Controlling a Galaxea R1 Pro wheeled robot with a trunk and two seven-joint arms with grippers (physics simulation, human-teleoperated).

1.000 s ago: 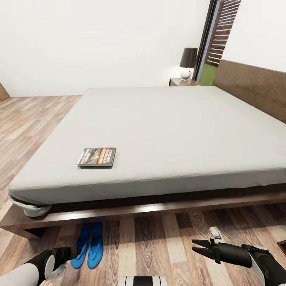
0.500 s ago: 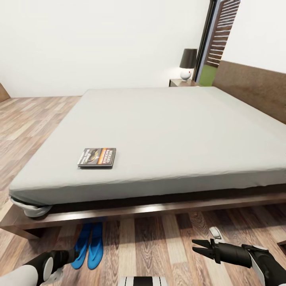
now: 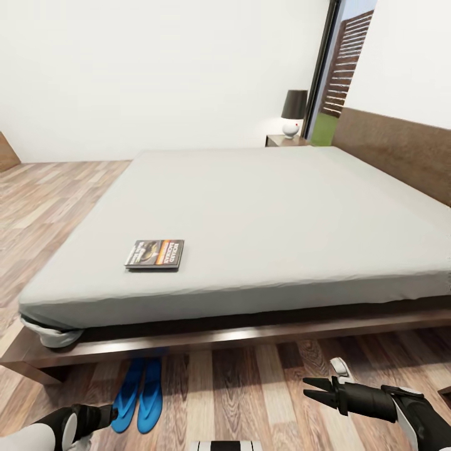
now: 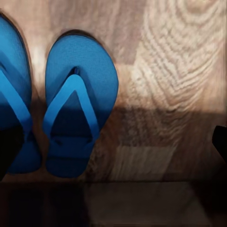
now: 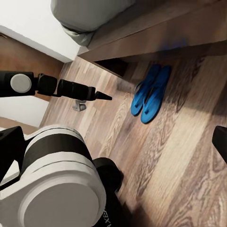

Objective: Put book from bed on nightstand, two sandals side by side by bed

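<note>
The book [image 3: 155,254] lies flat on the grey mattress of the bed [image 3: 282,213], near its front left corner. Two blue sandals [image 3: 138,394] lie side by side on the floor, heels tucked under the bed frame. They also appear in the left wrist view [image 4: 75,104] and the right wrist view [image 5: 151,92]. My left gripper [image 3: 109,413] hovers low just left of their toes, open and empty, with one fingertip [image 4: 220,140] at the frame's edge. My right gripper [image 3: 311,388] is open over bare floor. A nightstand [image 3: 282,139] stands beyond the bed's far side.
A black-shaded lamp [image 3: 294,111] sits on the nightstand, beside a tall dark-framed window [image 3: 326,75]. The brown headboard [image 3: 401,150] runs along the right. Wood-plank floor [image 3: 250,388] stretches in front of the bed and along its left side.
The whole view has shifted slightly, so the camera moved. My left gripper has drawn back from the sandals toward my body. The right arm, book and sandals have stayed put.
</note>
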